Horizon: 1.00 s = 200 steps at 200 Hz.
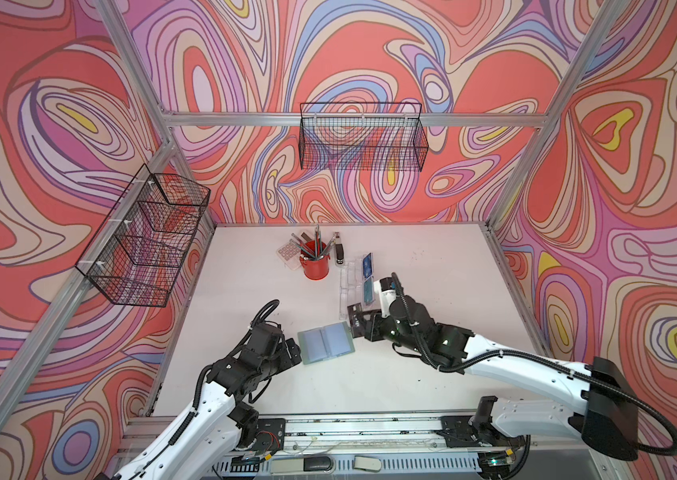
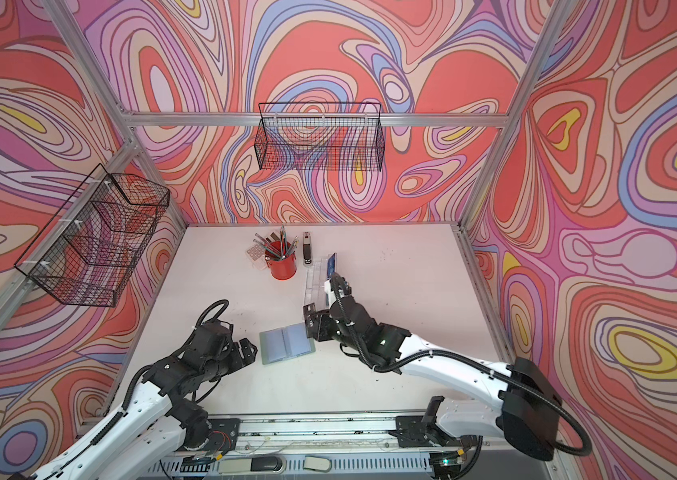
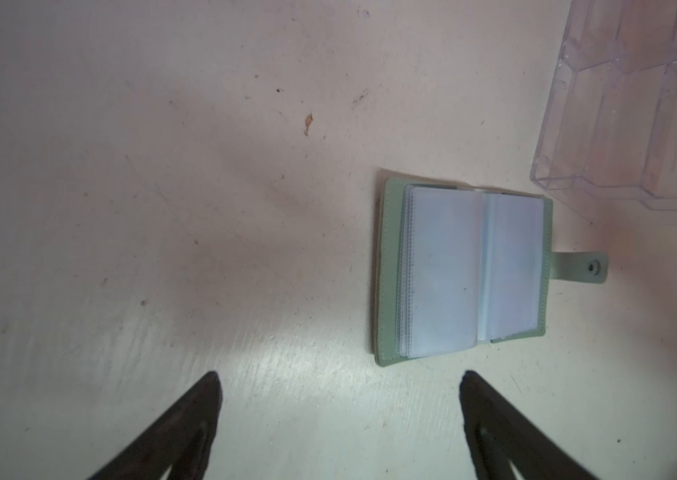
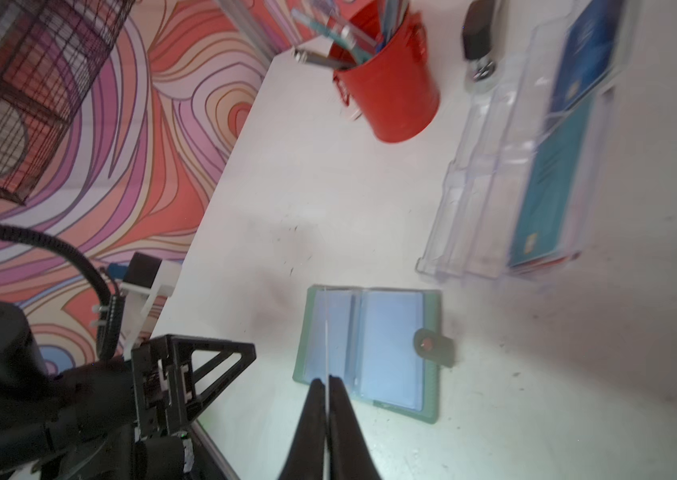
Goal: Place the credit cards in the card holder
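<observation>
The card holder (image 4: pixel 391 345) lies open on the white table (image 1: pixel 328 395), clear sleeves up, snap strap (image 3: pixel 582 268) unfastened. The right gripper (image 4: pixel 325 380) pinches 1 dark card (image 1: pixel 354 320) at the holder's right edge. The right wrist view shows only the card's thin edge, and its pale lettering is unreadable. The left gripper (image 3: pixel 341 376) stands spread and empty beside the holder. A blue card (image 4: pixel 590 50) and a teal card (image 4: pixel 553 191) sit in the clear stand (image 4: pixel 482 187).

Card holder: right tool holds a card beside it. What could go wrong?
1. The card holder lies loose; the left tool is open and off it, so a push from the dark card could slide it.
2. The right tool pinches the card by one end; it might twist against the clear sleeves.
</observation>
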Each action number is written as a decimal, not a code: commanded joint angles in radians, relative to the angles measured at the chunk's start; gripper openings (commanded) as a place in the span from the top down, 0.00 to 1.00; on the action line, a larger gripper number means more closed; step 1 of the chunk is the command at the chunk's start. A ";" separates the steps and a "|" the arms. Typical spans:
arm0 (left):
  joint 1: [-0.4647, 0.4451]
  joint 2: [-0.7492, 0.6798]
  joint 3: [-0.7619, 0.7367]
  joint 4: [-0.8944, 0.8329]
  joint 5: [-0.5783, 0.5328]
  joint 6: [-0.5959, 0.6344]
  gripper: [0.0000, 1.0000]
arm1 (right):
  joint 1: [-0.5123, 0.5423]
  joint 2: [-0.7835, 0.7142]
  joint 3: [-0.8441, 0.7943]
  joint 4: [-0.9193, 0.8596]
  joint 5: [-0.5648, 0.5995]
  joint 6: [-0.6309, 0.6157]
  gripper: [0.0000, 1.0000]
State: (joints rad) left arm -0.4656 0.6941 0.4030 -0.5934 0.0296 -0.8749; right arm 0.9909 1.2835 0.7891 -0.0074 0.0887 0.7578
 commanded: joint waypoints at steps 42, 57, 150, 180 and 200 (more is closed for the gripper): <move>-0.001 -0.011 -0.050 0.136 0.099 0.006 0.26 | 0.038 0.341 0.031 0.316 -0.035 0.081 1.00; 0.001 -0.006 -0.049 0.143 0.105 0.011 0.29 | 0.038 0.397 0.047 0.336 -0.039 0.080 1.00; 0.001 0.024 -0.062 0.166 0.094 -0.007 0.32 | 0.003 0.523 0.078 0.369 -0.045 0.084 1.00; -0.001 0.022 -0.066 0.172 0.085 -0.012 0.32 | -0.009 0.552 0.082 0.373 -0.047 0.091 1.00; 0.000 0.027 -0.071 0.185 0.087 -0.015 0.32 | -0.020 0.568 0.075 0.383 -0.054 0.098 1.00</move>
State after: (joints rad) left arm -0.4656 0.7166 0.3481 -0.4351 0.1238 -0.8761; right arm 0.9840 1.8278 0.8539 0.3523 0.0395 0.8360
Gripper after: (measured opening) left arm 0.680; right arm 0.047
